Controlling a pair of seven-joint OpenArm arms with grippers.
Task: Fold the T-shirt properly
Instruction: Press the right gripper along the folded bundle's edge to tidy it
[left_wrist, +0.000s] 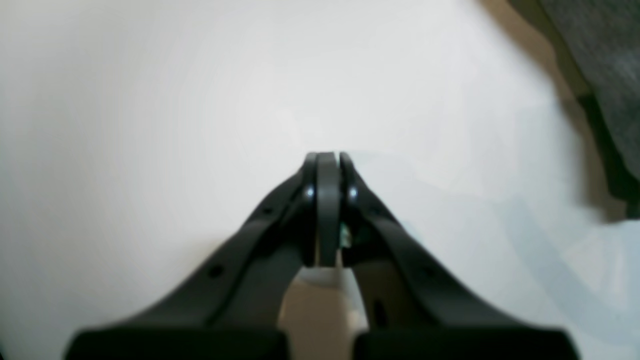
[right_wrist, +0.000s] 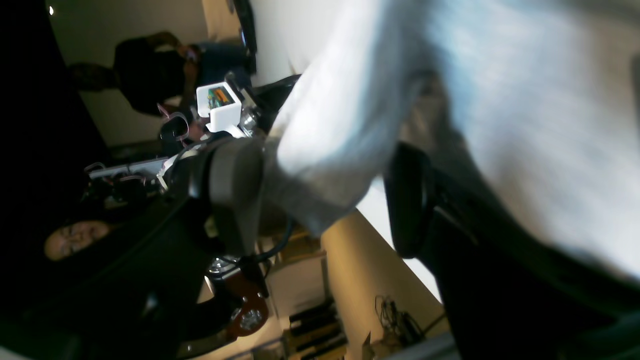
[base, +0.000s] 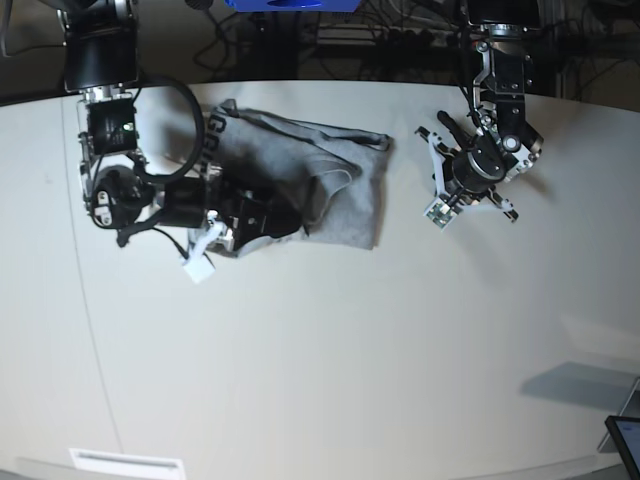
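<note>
1. The left gripper (left_wrist: 327, 160) had its jaws pressed together with nothing between them, black fingers (left_wrist: 320, 200) meeting over bare white table (left_wrist: 150, 125).
2. In the base view that left gripper (base: 450, 195) hung over the table's far right part, apart from the cloth and just off its right edge.
3. The right gripper (right_wrist: 325, 200) stood with jaws spread wide and a thick fold of the T-shirt (right_wrist: 340, 125) lying between them; one finger (right_wrist: 235, 190) touched the cloth, the other (right_wrist: 407, 200) stood just beside it, and whether they truly clamped it could not be told.
4. From the base camera, the right gripper (base: 245, 215) sat at the near left corner of the T-shirt (base: 340, 215), its arm reaching in from the table's left side.
5. The T-shirt lay bunched and crumpled near the far edge of the table, left of centre, black lettering showing along its far left hem.
6. Beyond the table's far edge, dark equipment and cables (base: 400, 40) filled the background.
</note>
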